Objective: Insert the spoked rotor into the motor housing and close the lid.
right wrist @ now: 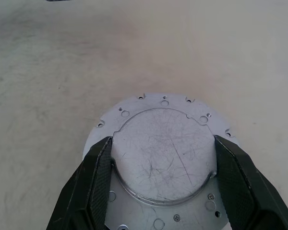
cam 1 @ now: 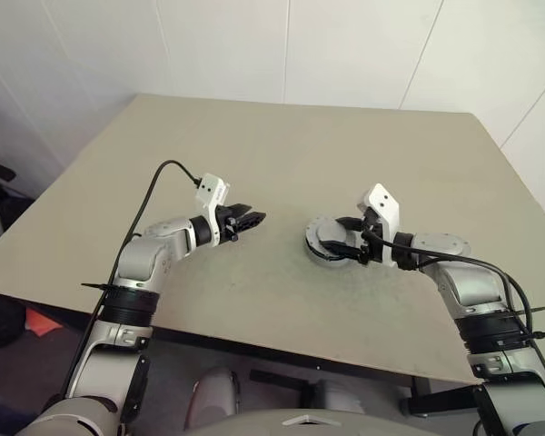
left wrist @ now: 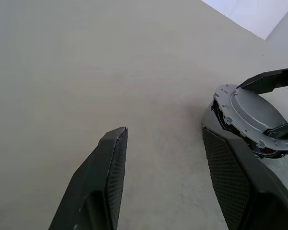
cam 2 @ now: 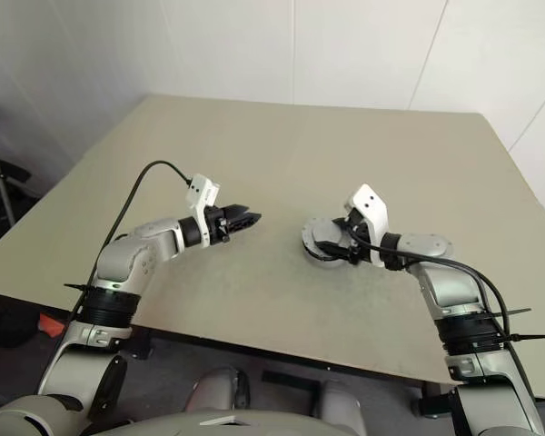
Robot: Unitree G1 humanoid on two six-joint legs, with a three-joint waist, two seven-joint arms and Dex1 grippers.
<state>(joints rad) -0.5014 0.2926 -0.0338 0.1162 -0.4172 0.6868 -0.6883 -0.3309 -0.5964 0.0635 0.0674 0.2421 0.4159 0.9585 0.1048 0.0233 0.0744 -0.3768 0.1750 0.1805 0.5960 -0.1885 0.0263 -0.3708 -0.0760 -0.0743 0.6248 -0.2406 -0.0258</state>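
The left gripper [cam 1: 252, 218] hovers over the bare table [cam 1: 282, 145], fingers parted with nothing between them, pointing toward the round metal assembly. To its right, well apart, the lid [right wrist: 165, 153] lies as a scratched silver disc with small holes round its rim, not yet seated, askew on the housing [left wrist: 259, 146], whose dark inside shows at the edge. The right gripper [cam 1: 348, 238] straddles it, one finger [right wrist: 93, 187] on each side of the raised centre plate; they press it from both sides.
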